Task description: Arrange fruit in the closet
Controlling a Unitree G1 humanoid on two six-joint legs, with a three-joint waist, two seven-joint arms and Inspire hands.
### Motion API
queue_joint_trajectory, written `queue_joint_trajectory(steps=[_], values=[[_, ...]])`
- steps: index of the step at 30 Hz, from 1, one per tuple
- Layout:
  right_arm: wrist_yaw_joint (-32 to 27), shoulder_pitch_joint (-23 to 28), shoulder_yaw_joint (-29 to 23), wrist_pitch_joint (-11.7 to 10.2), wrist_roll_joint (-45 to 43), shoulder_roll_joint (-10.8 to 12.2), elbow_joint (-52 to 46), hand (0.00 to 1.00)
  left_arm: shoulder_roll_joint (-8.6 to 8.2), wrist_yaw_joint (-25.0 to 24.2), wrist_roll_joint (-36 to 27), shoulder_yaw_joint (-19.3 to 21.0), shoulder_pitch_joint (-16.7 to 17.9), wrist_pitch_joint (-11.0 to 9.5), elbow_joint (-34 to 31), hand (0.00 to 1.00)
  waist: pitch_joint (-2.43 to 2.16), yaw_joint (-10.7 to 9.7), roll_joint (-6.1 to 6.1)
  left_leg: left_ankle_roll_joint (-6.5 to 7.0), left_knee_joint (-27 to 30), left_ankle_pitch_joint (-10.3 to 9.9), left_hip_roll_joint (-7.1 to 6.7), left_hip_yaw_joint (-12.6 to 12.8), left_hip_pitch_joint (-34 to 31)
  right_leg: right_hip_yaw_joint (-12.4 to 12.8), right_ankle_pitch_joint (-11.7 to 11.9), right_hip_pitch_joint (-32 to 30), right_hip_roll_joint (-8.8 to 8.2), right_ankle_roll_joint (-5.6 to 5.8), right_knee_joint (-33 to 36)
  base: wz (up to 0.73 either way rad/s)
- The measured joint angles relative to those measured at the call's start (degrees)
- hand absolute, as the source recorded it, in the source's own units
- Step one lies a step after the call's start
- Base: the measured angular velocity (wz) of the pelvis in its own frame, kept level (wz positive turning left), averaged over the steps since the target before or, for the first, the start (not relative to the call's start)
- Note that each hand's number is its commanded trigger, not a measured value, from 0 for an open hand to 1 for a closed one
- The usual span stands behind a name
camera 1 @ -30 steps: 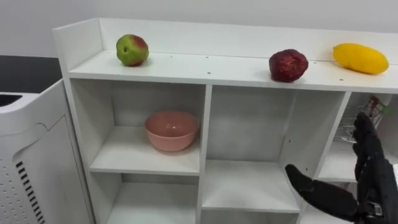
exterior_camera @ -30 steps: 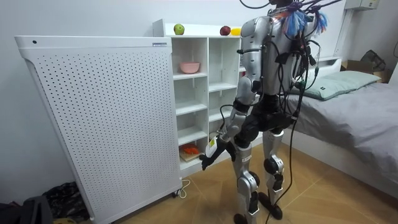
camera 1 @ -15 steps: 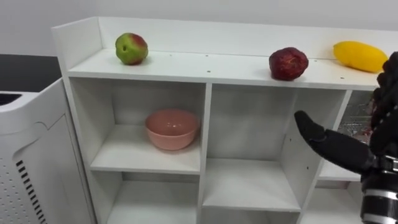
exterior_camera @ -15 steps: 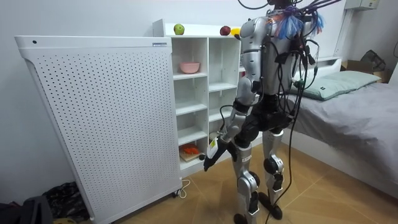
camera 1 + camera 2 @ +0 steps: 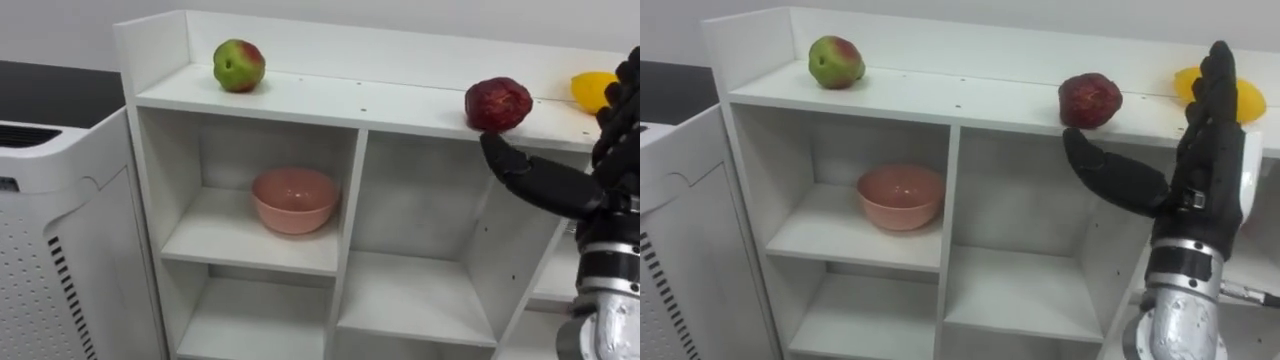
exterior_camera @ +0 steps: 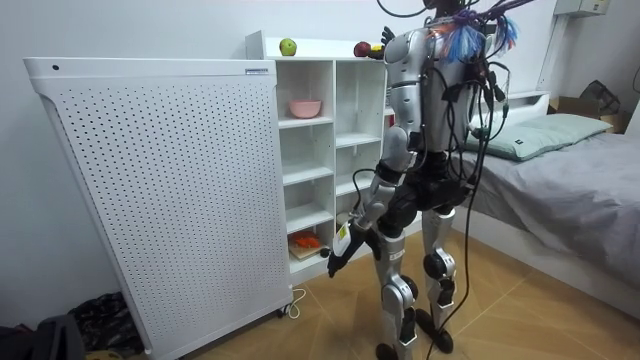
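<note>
A green-red apple [image 5: 239,65] lies at the left of the white closet's top shelf [image 5: 400,100]. On the same shelf, further right, sits a dark red fruit [image 5: 498,104], and a yellow fruit [image 5: 1188,82] lies beyond it, partly hidden by my right hand. That right hand [image 5: 1210,170] is open and raised to top-shelf height, fingers upright in front of the yellow fruit, thumb reaching out just below the red fruit. It holds nothing. My left hand [image 6: 338,255] hangs low beside my thigh, fingers relaxed.
A pink bowl [image 5: 294,198] stands in the upper left compartment. A white perforated cabinet [image 6: 150,190] stands against the closet's left side. Something orange [image 6: 305,240] lies on a low shelf. A bed [image 6: 560,190] is at the room view's right.
My right hand has risen from the middle compartments to the top shelf, by the red and yellow fruit. The whole eye picture has shifted slightly to the right.
</note>
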Motion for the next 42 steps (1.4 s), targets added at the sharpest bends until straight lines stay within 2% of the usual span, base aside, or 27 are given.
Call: queue_joint_trajectory(steps=[4,8,12,15,27,42], values=[[0.3,-3.2,0.0,0.4,0.0,-1.8,3.2,0.00,0.12,-0.9,0.0,0.0,0.1,0.7,0.2,0.00,-0.04,0.1,-0.13,0.00,-0.1,0.0,-0.03,-0.4,0.2,-1.3,0.0,0.3,-0.13,0.00,0.0,0.05],[1.0,-3.9,0.0,0.9,0.1,-2.2,4.8,0.00,0.17,-1.1,-0.1,0.0,0.2,1.2,0.2,0.00,-0.03,0.1,-0.15,0.00,-0.1,0.0,-0.02,-0.5,0.2,-1.3,0.0,0.3,-0.12,0.00,0.0,0.01],[1.8,-4.4,0.1,2.6,1.3,-3.3,7.9,0.00,0.37,-1.6,-0.1,0.0,-0.1,1.5,0.2,0.00,-0.02,0.4,-0.16,0.00,-0.1,0.0,-0.02,-0.5,0.2,-1.4,0.0,0.2,-0.13,0.00,0.0,0.00],[1.8,-4.4,0.1,2.7,1.6,-4.1,8.4,0.00,0.59,-1.7,-0.1,0.0,-0.2,2.2,0.2,0.00,-0.03,0.6,-0.16,0.00,-0.1,0.0,0.00,-0.5,0.2,-1.5,0.0,0.1,-0.12,0.00,0.0,0.00],[1.8,-4.4,0.1,3.0,1.8,-6.0,9.1,0.00,1.19,-1.9,-0.2,0.0,-0.9,2.2,0.0,0.00,0.00,1.2,-0.29,0.00,0.0,0.0,-0.02,-0.5,0.1,-1.5,0.0,0.1,-0.12,0.00,0.0,0.00],[3.5,-4.4,0.1,3.1,1.8,-6.2,9.2,0.00,1.29,-1.8,-0.4,0.0,-0.9,2.1,-0.5,0.00,-0.07,1.3,-0.57,0.00,0.6,0.0,-0.04,-1.0,-0.5,-1.6,0.0,0.0,-0.13,-0.01,0.0,0.01]])
